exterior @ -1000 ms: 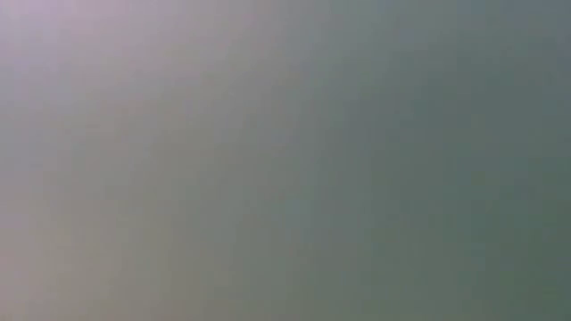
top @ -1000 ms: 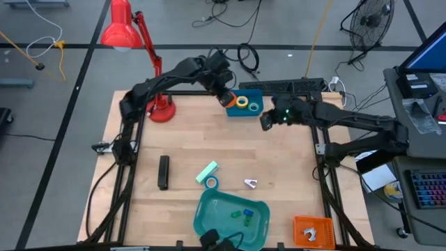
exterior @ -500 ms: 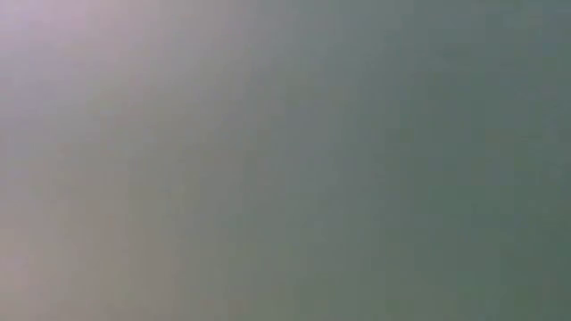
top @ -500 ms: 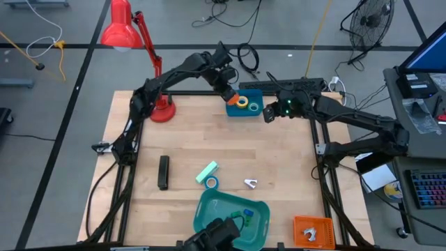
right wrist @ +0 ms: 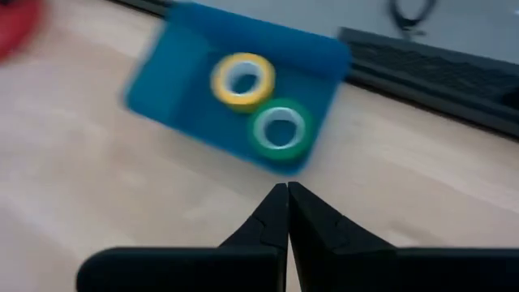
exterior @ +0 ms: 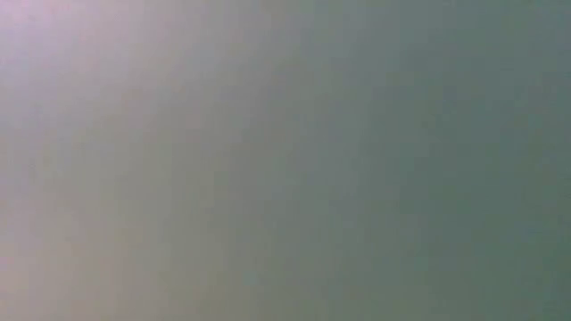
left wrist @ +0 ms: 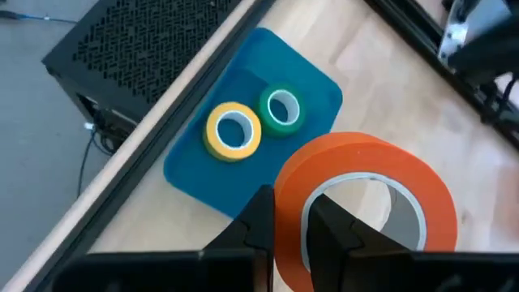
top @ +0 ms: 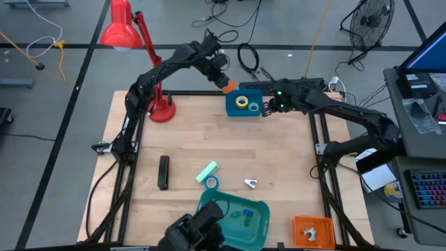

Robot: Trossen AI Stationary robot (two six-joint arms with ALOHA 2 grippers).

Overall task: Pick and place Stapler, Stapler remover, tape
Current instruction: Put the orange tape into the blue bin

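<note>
A yellow tape roll [left wrist: 233, 130] and a green tape roll [left wrist: 282, 108] are held in the blue tray [left wrist: 203, 174]. An orange tape roll [left wrist: 365, 203] is gripped by the left gripper [left wrist: 285, 235]; the right gripper [right wrist: 287, 212] fingers are pressed closed on nothing. Small pieces are held in the green bin [top: 261, 209].

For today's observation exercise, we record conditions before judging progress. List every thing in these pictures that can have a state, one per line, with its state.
Left claw: shut on the orange tape, held above the blue tray's edge.
Right claw: shut, empty, beside the blue tray.
Blue tray: holds two rolls.
Yellow tape: flat in the tray.
Green tape: flat in the tray.
Stapler: lying on the table, untouched.
Blue tape: on the table by the mint-green block.
</note>
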